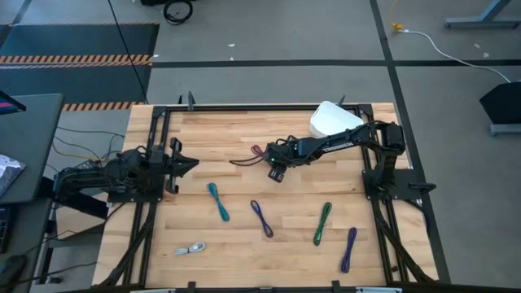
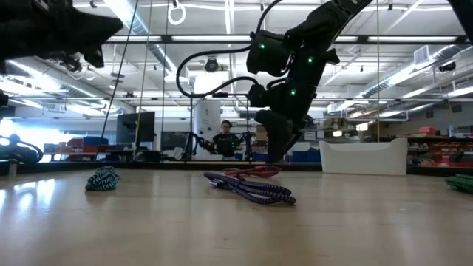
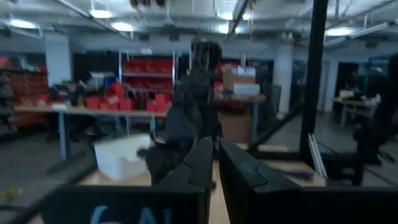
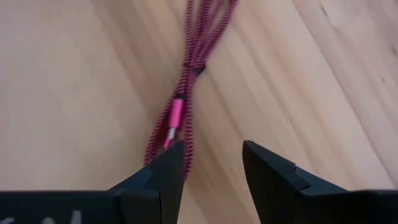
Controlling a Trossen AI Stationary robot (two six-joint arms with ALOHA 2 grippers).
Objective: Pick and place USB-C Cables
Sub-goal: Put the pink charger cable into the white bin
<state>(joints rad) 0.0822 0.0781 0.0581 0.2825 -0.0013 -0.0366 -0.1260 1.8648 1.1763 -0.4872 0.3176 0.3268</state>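
Observation:
A dark red cable (image 1: 247, 158) lies on the wooden table near the middle; it also shows in the right wrist view (image 4: 186, 87) and the low view (image 2: 251, 171). My right gripper (image 4: 214, 146) is open and points down just above the cable's near end (image 4: 169, 134), which lies by one fingertip; the gripper also shows in the high view (image 1: 274, 172). A teal cable (image 1: 218, 201), two purple cables (image 1: 261, 218) (image 1: 349, 248), a green cable (image 1: 322, 223) and a silver-white cable (image 1: 191, 249) lie flat nearer the front edge. My left gripper (image 1: 186, 163) waits shut at the table's left.
A white rounded-square tray (image 1: 334, 120) stands at the table's far right corner, beside my right arm. Black frame rails run along the table's left, right and far edges. A person sits in the room beyond the table (image 2: 224, 137).

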